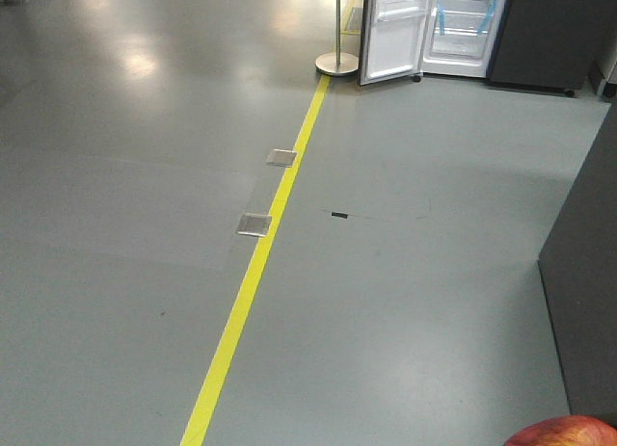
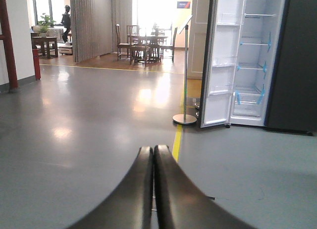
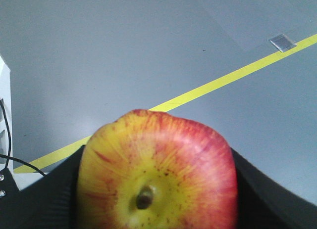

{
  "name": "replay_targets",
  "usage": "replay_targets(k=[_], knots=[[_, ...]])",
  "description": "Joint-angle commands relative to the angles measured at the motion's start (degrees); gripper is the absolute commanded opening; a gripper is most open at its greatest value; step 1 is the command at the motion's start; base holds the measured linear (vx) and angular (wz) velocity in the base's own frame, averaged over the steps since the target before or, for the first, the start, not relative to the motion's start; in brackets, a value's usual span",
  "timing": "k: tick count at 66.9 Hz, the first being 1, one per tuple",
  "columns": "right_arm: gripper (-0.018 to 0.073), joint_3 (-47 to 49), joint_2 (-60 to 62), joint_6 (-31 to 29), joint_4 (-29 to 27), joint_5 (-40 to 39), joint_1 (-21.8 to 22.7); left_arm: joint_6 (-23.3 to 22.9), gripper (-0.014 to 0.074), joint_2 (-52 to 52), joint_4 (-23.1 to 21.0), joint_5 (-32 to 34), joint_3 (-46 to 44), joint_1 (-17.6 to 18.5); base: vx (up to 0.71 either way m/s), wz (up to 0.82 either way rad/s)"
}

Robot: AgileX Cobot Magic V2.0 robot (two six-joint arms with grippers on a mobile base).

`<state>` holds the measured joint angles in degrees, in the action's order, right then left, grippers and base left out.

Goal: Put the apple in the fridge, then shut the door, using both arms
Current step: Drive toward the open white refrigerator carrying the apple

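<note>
Right wrist view: the apple (image 3: 158,174) fills the lower frame, its stem dimple facing the camera, yellow around the dimple and red streaks towards the top and right.
Right gripper: the right gripper (image 3: 157,202) is clamped on the apple, with black pads (image 3: 260,197) pressed against its two sides.
Left gripper: the left gripper (image 2: 153,155) carries nothing; its curved jaws are pressed together and point across the floor towards the fridge.
Apple's place: held above the floor, well apart from the fridge; the front-facing view catches only its red top at the near right corner.
Fridge: the fridge (image 1: 463,27) stands at the far right, with its white inside showing and blue tape strips (image 2: 237,96) on the shelves; no food is visible on them.
Door: the door (image 1: 393,37) stands wide open to the left of the compartment, its white inner face and clear bins turned this way.
Done: the apple is in hand.
Left to do: by my reading, nearly everything: crossing to the fridge, setting the apple on a shelf, letting go, then swinging the door shut.
Floor: a smooth grey floor (image 1: 125,292), glossy with light reflections; a yellow line (image 1: 246,301) runs from near to far, with two metal floor plates (image 1: 254,224) just left of it.
Near the door: a silver pole on a round base (image 1: 337,61) stands just left of it.
Room: a wide open hall; a dining table with chairs (image 2: 146,43) sits far off, with grey curtains (image 2: 91,23) to its left.
Near right: a dark cabinet side (image 1: 588,301) edges the floor.
</note>
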<state>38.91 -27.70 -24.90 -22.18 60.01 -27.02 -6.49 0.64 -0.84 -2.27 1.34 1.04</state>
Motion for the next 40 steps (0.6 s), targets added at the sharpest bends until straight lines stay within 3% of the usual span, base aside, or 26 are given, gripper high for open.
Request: replay_targets(k=[1,40], knots=[[0.0158,1.50,-0.34,-0.51,-1.46,-3.16,-0.05,-0.20,-0.0006,0.91,-0.32,4.39,-0.95,0.42,0.20,0.04],[0.0157,1.50,-0.34,-0.51,-1.46,-3.17,-0.05,-0.20,-0.0006,0.91,-0.32,4.39,-0.95,0.42,0.22,-0.02]])
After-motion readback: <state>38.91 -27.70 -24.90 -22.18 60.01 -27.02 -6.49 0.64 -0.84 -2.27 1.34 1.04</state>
